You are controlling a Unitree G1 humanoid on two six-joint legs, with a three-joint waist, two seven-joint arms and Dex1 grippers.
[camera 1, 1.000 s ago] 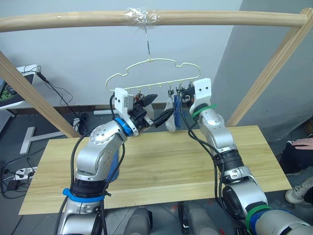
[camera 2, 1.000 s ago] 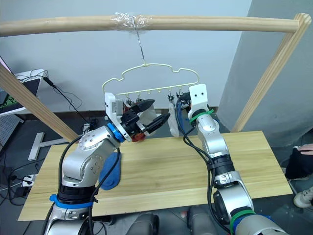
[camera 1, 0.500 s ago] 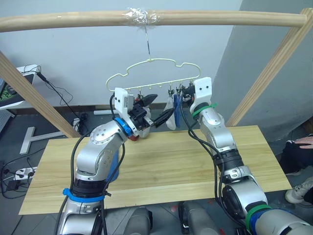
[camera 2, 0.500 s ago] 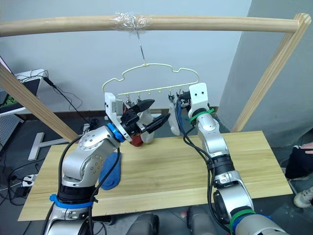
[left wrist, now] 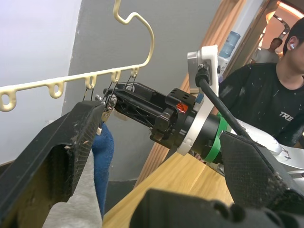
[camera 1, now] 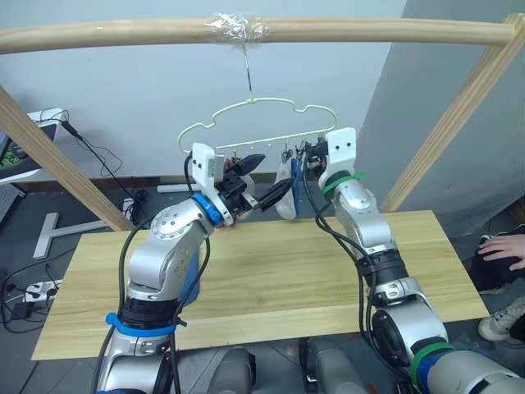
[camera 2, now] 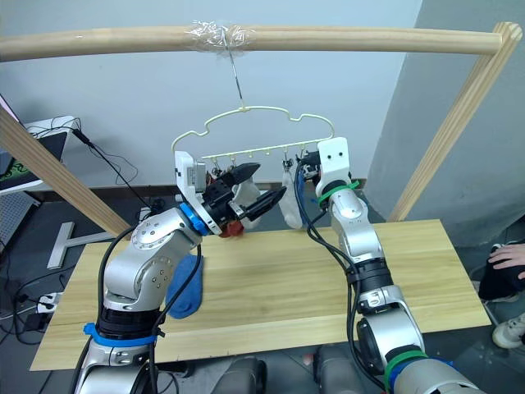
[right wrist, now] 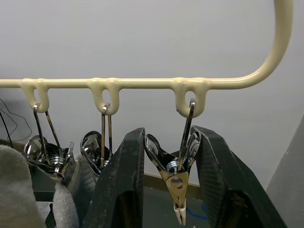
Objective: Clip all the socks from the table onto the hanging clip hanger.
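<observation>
The pale yellow-green clip hanger (camera 1: 256,123) hangs by its hook from the wooden pole. A light grey sock (camera 1: 284,195) and a blue sock (left wrist: 102,154) hang from its right-hand clips. My left gripper (camera 1: 275,172) is open, fingers wide apart, right beside the grey sock. My right gripper (right wrist: 168,135) is at the hanger's right end, with both fingers pressed against the handles of the end clip (right wrist: 176,180), which holds no sock. A rust red sock (camera 2: 234,230) shows under my left wrist at the table's (camera 1: 279,279) far edge. Another blue sock (camera 2: 184,283) lies on the table, partly behind my left arm.
The round wooden pole frame (camera 1: 123,33) spans overhead, with slanted legs at both table ends. A person's hand (camera 1: 500,246) rests just off the table's right end; a seated person (left wrist: 268,95) appears in the left wrist view. Cables and a screen (camera 1: 16,152) are at far left.
My left gripper has risen slightly toward the hanger, still open. The person's hand at the right edge has come further into view. My right gripper has stayed at the end clip.
</observation>
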